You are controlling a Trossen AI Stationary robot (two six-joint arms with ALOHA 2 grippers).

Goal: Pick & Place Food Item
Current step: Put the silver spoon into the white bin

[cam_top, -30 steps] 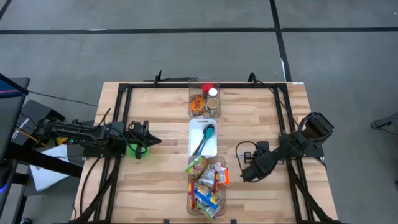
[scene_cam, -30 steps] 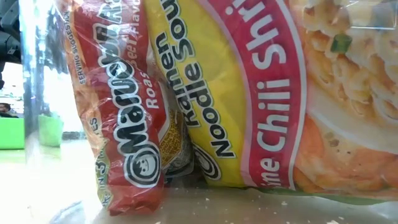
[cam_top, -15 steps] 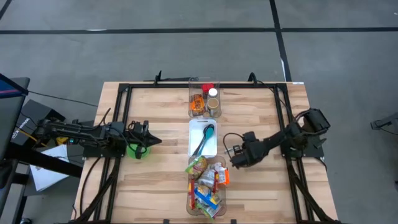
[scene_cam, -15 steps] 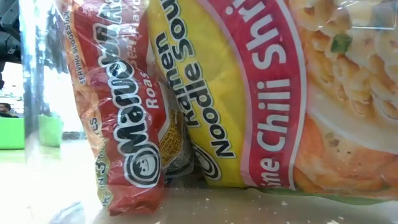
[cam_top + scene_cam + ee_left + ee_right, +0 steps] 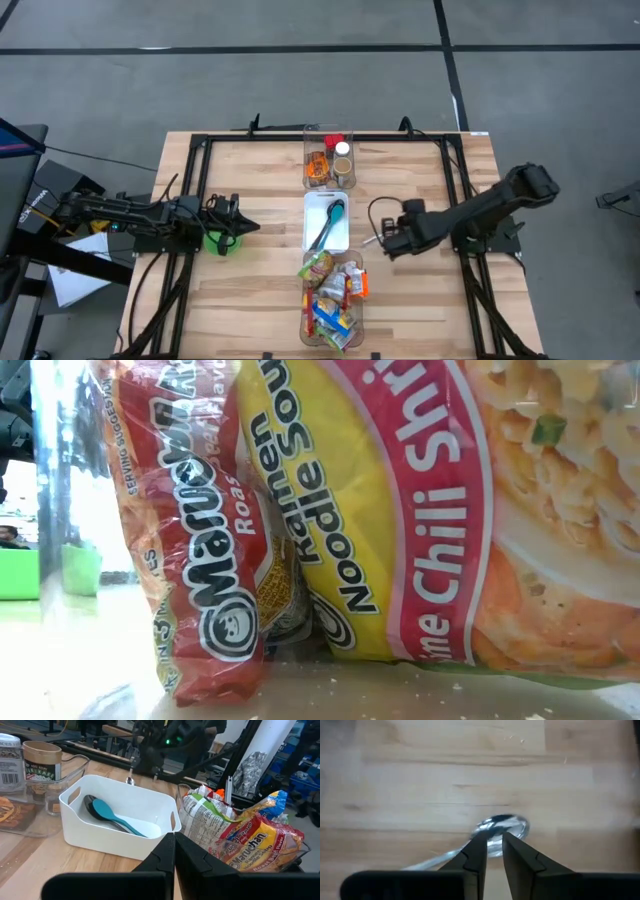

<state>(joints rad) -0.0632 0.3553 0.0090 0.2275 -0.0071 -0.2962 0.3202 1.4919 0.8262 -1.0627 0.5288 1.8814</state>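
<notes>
My right gripper is just right of the white bin, pointing down at the wooden table. It is slightly open above a metal spoon, which also shows in the left wrist view. The white bin holds a teal spoon and a dark one. Near of it, a clear bin holds several food packets, among them ramen packets. My left gripper is shut and empty at the table's left, beside a green cup. My right gripper has its two fingers slightly apart above the metal spoon, near where the bowl meets the handle, coming from above and pointing down. The bowl sticks out past the fingertips and the handle runs off to one side. Whether the spoon touches the table, I cannot tell.
A clear bin with jars and snack packs stands at the far middle. A black frame runs around the table. Bare wood lies right of the bins and between the left gripper and the bins.
My right gripper has gone from the near right of the table toward the left and the far edge, ending beside the white bin's right side. The arm has stretched out behind it. My left arm has kept still.
</notes>
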